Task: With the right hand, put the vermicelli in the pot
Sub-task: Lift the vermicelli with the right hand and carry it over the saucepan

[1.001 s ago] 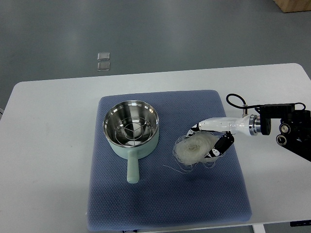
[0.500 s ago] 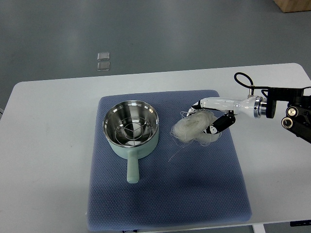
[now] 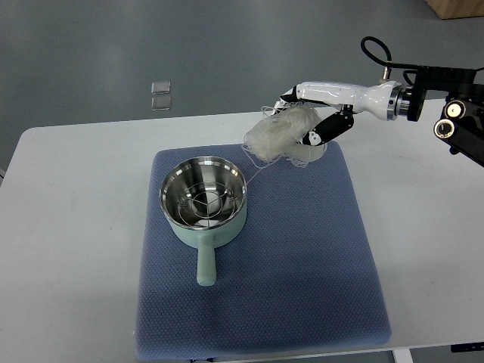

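Floor: grey, behind a white table (image 3: 76,227) that fills the lower picture; two small clear squares (image 3: 161,95) lie on the floor beyond the far edge.
Mat: one blue quilted mat (image 3: 302,287) lies flat on the table under the pot.
Pot: one pale green pot (image 3: 204,203) with a shiny steel inside stands upright on the left half of the mat; a round wire rack sits in its bottom, and no noodles are in it.
Pot handle: one short green handle (image 3: 206,265), long axis running from the pot toward the near edge of the table.
Vermicelli: one loose whitish bundle of vermicelli (image 3: 281,136), held in the air over the far edge of the mat, beyond and to the right of the pot; its long axis slants from upper right to lower left, and thin strands trail down toward the pot's rim.
Right hand (image 3: 311,121): comes in from the right edge, white and black fingers (image 3: 291,96) grasping the vermicelli.
Count: one pot, one bundle, one mat, one hand in view.
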`<state>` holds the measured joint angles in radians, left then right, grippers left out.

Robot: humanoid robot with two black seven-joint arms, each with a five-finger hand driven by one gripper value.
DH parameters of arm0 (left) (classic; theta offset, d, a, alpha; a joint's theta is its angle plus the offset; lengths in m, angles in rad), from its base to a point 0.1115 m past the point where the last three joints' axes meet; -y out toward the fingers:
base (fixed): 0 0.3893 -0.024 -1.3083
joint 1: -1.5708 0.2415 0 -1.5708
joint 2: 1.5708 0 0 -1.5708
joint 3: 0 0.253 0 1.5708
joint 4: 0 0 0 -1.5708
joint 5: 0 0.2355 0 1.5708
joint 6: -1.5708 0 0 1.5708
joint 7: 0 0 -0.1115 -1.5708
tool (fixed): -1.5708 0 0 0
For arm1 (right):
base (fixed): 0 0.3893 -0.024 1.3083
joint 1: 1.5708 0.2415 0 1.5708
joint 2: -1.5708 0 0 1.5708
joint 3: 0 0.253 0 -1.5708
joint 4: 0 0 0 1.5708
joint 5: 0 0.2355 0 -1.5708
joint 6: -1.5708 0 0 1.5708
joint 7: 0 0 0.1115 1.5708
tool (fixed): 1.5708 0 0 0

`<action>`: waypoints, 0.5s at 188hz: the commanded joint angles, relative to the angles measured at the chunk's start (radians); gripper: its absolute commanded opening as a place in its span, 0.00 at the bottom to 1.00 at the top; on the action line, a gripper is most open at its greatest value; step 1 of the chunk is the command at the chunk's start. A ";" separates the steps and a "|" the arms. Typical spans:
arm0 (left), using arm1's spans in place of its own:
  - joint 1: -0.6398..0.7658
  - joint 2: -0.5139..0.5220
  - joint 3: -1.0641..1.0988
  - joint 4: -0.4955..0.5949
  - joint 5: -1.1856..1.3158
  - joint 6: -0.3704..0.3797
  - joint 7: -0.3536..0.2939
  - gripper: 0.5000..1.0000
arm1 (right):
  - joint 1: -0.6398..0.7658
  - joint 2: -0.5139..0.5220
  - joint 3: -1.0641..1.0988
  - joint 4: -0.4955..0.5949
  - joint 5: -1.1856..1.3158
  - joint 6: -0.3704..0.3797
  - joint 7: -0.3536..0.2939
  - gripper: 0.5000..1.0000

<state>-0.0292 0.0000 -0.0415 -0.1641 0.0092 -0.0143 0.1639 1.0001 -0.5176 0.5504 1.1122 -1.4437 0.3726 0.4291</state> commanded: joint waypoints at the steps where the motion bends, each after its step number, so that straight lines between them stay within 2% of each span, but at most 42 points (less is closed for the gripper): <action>1: 0.000 0.000 0.000 0.000 0.000 -0.001 0.000 1.00 | 0.048 0.093 -0.009 -0.057 -0.001 0.005 -0.003 0.11; 39: 0.000 0.000 0.000 0.000 0.000 0.000 0.000 1.00 | 0.063 0.271 -0.017 -0.161 -0.015 -0.006 -0.003 0.12; 54: 0.000 0.000 0.000 0.000 0.000 0.000 0.000 1.00 | 0.060 0.337 -0.021 -0.190 -0.018 -0.011 -0.026 0.12; 94: 0.000 0.000 0.000 0.000 0.000 0.000 0.000 1.00 | 0.043 0.413 -0.038 -0.218 -0.020 -0.015 -0.041 0.14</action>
<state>-0.0290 0.0000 -0.0413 -0.1641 0.0092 -0.0142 0.1640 1.0533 -0.1325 0.5263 0.9004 -1.4629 0.3607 0.3913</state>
